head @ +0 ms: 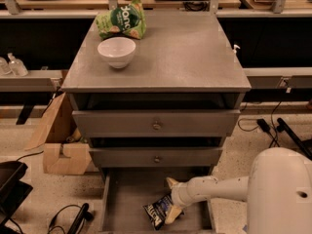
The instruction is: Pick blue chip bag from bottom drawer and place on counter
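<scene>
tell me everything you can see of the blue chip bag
The chip bag is small, dark and crinkled, with white lettering, seemingly foil. It lies flat and skewed on the floor of the bottom drawer, near the front right. The claw is at its right end, fingers apart, the lower one overlapping its edge.

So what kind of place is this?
Probably a lab or workshop: a grey drawer cabinet, wooden benches with cables behind, a cardboard box on the floor. The gripper reaches into the bottom drawer.
</scene>
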Action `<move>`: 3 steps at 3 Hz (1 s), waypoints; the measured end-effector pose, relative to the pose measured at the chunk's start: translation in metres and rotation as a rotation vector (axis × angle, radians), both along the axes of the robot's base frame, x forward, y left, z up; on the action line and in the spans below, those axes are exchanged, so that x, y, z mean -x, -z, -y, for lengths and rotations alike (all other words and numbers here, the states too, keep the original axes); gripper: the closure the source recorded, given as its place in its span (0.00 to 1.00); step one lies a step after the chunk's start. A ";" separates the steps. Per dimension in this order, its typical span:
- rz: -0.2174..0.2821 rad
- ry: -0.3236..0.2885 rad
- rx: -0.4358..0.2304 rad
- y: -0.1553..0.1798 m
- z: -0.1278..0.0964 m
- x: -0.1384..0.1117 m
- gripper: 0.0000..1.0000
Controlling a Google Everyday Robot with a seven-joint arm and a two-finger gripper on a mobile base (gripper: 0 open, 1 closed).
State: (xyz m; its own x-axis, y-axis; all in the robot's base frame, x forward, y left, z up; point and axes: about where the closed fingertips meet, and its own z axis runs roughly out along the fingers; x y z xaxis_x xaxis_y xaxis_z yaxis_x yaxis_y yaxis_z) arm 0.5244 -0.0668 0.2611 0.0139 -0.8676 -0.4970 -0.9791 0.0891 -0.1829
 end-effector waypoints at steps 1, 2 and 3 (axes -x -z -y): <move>-0.013 -0.053 -0.023 0.041 -0.024 0.000 0.00; -0.028 -0.103 -0.012 0.082 -0.039 -0.004 0.00; -0.057 -0.162 0.050 0.117 -0.046 -0.007 0.00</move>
